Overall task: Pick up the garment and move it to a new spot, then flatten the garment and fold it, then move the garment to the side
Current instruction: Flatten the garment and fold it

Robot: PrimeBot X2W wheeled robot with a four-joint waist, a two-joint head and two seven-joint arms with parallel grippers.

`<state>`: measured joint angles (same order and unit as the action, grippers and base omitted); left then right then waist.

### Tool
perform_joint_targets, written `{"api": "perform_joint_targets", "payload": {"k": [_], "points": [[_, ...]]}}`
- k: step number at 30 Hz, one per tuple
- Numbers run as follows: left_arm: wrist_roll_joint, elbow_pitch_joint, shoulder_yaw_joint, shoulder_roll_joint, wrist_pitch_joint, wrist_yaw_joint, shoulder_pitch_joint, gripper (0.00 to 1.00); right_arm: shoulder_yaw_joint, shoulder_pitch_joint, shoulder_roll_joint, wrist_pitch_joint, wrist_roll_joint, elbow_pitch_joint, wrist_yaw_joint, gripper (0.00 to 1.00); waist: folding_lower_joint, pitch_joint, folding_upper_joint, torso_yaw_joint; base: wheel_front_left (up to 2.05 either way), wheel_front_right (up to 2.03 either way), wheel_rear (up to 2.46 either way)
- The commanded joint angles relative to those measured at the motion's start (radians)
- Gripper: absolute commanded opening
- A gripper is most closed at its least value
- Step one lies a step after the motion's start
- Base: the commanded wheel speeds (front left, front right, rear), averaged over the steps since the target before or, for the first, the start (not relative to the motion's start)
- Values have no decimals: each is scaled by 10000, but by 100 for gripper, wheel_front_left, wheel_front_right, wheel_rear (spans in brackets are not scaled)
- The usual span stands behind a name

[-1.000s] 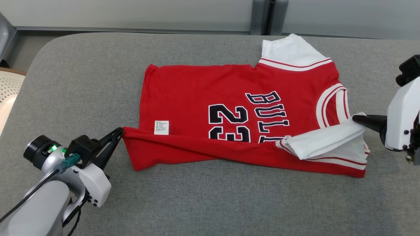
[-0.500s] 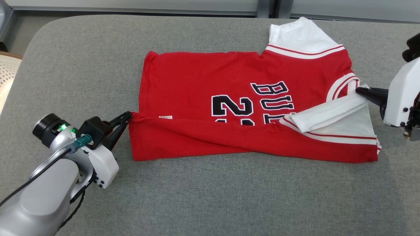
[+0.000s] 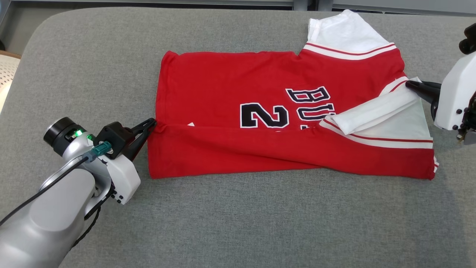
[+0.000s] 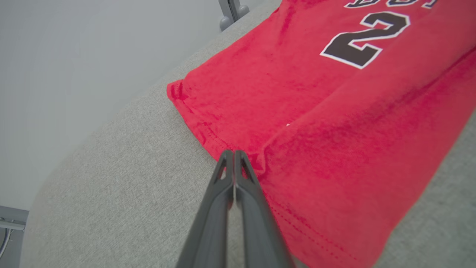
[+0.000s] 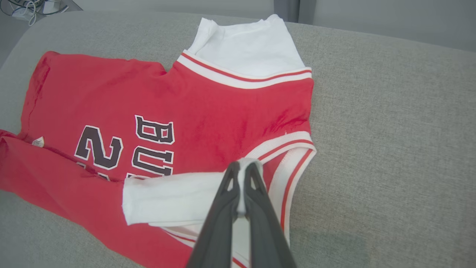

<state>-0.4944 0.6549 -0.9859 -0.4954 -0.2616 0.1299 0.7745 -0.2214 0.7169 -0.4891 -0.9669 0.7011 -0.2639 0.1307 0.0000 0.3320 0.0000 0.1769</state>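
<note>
Jersey (image 3: pixel 230 82) spread midway across counter (image 3: pixel 238 223), near flap (image 3: pixel 223 156) drawn further toward 12 o'clock than a second ago, all but covering label (image 5: pixel 38 141) and lower half of number (image 3: pixel 264 115): lengthwise fold judged well under way, not yet laid down. Left claw (image 3: pixel 152 124) clamped shut on hem corner at 9 o'clock, right claw (image 3: pixel 409 85) pinching white sleeve (image 3: pixel 375 111) at 3 o'clock. Clearer from right wrist than from head: white cloth nipped between tips, label peeking from under flap.
</note>
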Motion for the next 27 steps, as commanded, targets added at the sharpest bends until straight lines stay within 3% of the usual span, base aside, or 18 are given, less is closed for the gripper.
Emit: {"api": "perform_joint_targets", "payload": {"k": [1,6,7,8,10,11,12,13,19,23,27], "points": [[-53,-13,-10,-34,-36,9,170,0,-61,110,-65,113,67,-54,0,0,0,35,0,9,0,0,0],[-99,-3,-96,20,-39,9,220,0,-368,241,-215,429,126,-313,0,0,0,93,0,15,0,0,0],[-101,6,-114,36,-39,9,232,0,-368,295,-223,656,58,-334,0,88,0,98,0,17,0,0,0],[-108,17,-128,47,-40,9,240,0,-379,286,-192,813,35,-436,0,100,0,95,0,17,0,0,0],[-155,61,-145,65,-40,9,233,0,-487,287,-152,1054,109,-566,0,100,0,70,0,17,0,0,0],[-209,82,-106,90,-40,9,224,37,-503,309,-164,1219,129,-623,0,100,0,51,0,18,0,0,0],[-270,96,-58,123,-40,9,199,84,-526,328,-170,1381,122,-673,0,100,0,30,0,19,0,0,0],[-317,101,1,158,-40,9,176,100,-554,314,-164,1510,150,-742,0,100,0,-2,0,24,0,0,0],[-460,-20,965,249,-41,-94,-93,100,-449,-120,-125,3214,255,-724,0,100,0,-381,0,53,0,0,0],[-863,-622,2491,429,-29,-407,-686,100,-703,-759,-107,5292,55,-363,0,100,0,-750,0,12,0,0,0],[-510,-2101,4447,785,-28,-943,-1946,100,-945,-1954,29,7732,-70,-103,0,100,0,-1317,0,-39,0,0,0]]}}
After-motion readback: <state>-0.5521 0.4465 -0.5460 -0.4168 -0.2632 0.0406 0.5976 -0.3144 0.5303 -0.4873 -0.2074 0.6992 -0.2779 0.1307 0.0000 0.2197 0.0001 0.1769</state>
